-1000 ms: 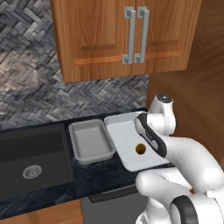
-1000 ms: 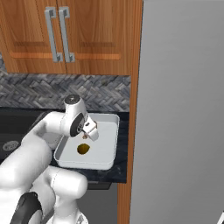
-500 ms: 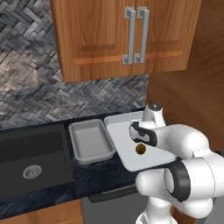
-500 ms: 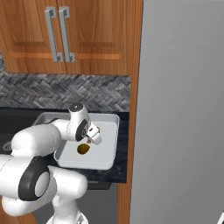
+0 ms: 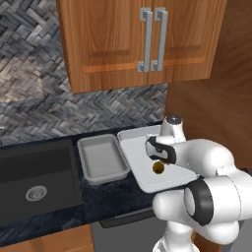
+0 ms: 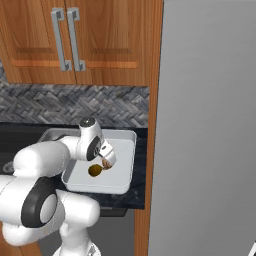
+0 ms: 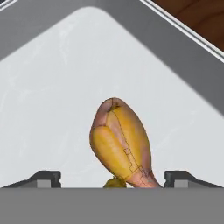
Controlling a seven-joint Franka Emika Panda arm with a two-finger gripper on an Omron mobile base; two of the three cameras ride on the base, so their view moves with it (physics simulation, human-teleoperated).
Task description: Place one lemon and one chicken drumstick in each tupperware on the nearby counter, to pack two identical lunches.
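Observation:
My gripper [image 7: 113, 179] hangs low over the larger tupperware [image 5: 143, 183], its fingertips [image 7: 43, 178] spread wide. A golden-brown chicken drumstick [image 7: 120, 144] lies between them on the pale tray floor, touching neither finger. The right base view shows the gripper [image 6: 106, 161] just above the drumstick [image 6: 107, 164], with a lemon [image 6: 94, 170] beside it in the same tupperware [image 6: 95, 188]. From the left, the lemon [image 5: 158, 168] sits right under the gripper [image 5: 156, 154]. The smaller tupperware [image 5: 101, 157] stands to the left on the black counter [image 5: 108, 202], holding nothing.
A black sink [image 5: 34, 182] is set into the counter on the left. Wooden wall cabinets [image 5: 147, 39] hang above the herringbone wall. A tall grey panel [image 6: 210, 125] stands close to the right of the trays. My own white arm crowds the counter's front edge.
The jaws have opened and let go of the drumstick, which now lies in the larger tupperware beside the lemon. The hand has come lower over the tray.

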